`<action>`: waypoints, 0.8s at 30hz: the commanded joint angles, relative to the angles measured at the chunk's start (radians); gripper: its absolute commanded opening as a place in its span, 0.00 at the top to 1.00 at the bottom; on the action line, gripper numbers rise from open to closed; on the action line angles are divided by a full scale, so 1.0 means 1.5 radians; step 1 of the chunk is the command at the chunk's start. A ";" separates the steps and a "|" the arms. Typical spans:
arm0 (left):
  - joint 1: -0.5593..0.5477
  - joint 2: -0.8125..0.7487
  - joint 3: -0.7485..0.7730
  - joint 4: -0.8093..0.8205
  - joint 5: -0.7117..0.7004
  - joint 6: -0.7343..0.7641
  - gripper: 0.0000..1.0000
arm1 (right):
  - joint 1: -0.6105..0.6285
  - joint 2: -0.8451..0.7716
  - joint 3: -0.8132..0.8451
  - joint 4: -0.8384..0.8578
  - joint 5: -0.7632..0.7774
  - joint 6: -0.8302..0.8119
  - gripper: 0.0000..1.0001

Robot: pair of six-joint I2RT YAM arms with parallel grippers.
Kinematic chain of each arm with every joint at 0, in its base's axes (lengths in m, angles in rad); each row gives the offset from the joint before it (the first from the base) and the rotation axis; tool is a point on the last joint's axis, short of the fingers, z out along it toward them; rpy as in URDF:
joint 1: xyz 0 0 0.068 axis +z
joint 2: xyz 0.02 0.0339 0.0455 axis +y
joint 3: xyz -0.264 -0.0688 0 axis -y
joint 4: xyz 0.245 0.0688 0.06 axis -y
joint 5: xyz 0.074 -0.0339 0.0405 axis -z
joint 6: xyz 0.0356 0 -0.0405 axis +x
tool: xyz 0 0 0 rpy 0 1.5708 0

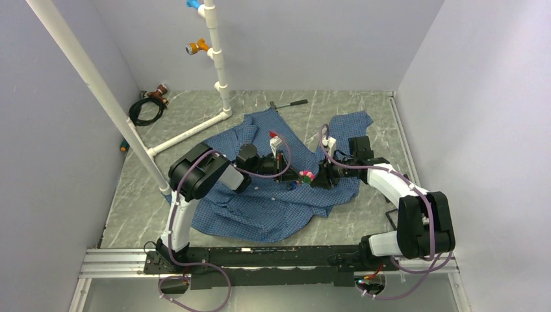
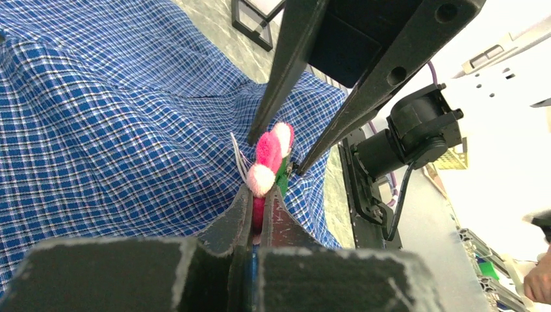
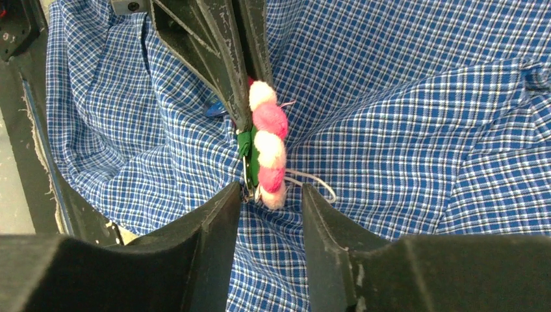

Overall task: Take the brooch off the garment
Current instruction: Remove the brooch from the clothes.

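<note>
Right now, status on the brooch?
Left end effector shut on brooch. Right end effector open, tips either side of it. Brooch against shirt, pin visible. Loose white thread beside it.

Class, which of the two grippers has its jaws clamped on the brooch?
The left gripper: its jaws pinch the pink brooch, while the right gripper holds its jaws open either side of it.

Boxed in by pale lavender walls (image 1: 312, 39) on three sides. Grey marbled tabletop (image 1: 130, 208) beneath a white pipe stand (image 1: 219, 71); left of the stand, coiled black cable (image 1: 146, 110); right, a metal tool (image 1: 289, 103).
</note>
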 commanded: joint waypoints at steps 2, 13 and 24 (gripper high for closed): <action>-0.011 0.010 0.019 0.071 0.046 -0.037 1.00 | -0.001 -0.029 -0.012 0.055 -0.005 0.005 0.53; -0.012 0.008 0.026 0.045 0.046 -0.014 1.00 | -0.002 -0.037 -0.008 0.026 -0.055 -0.024 0.72; -0.013 -0.049 0.004 -0.036 0.024 0.124 0.65 | -0.002 -0.029 0.008 -0.015 -0.086 -0.046 1.00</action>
